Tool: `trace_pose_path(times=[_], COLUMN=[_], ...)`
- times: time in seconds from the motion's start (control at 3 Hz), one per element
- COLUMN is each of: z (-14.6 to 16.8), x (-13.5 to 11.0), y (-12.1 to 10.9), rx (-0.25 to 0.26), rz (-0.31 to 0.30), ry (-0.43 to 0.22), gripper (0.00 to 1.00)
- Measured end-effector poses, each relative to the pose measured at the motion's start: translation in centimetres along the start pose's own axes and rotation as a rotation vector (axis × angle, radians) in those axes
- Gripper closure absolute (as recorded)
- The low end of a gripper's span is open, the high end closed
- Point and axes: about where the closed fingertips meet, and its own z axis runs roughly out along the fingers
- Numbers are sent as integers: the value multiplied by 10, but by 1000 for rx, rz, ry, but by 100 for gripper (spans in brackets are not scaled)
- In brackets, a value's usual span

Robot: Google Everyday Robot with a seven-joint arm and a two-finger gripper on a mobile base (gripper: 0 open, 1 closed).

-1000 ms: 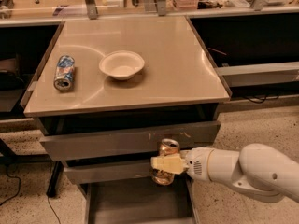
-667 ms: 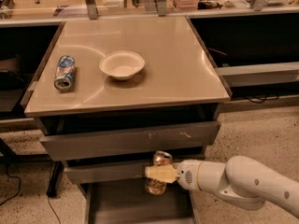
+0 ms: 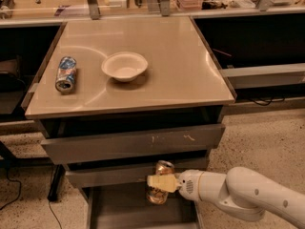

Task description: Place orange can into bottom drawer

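Orange can: held nearly upright in the gripper, low in front of the cabinet and over the right part of the open bottom drawer.
Gripper: its two pale fingers are closed around the middle of the can; the white arm reaches in from the right.
Bottom drawer: pulled out, with a bare grey floor. I cannot tell if the can's base touches the floor.
Step in hand: I judge it is the lowering of the can into the drawer; the release is not yet done.
Next move: it likely calls for a short descent until the base rests flat, then opening the fingers and drawing back to the right.
Edges: the middle drawer front is just behind the top of the can, and the drawer's right wall lies under the wrist, so a lift or a swing could hit them.
Open room: the floor to the left of the can is free.
Table: a bowl and a crushed can lie well apart from this work.
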Motion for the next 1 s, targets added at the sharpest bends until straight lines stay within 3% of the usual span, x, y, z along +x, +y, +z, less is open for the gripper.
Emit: trace_pose_path(times=[1.0], z=[74], x=[105], y=[-108], rx=[22], rz=[321], ry=[10], gripper=[100])
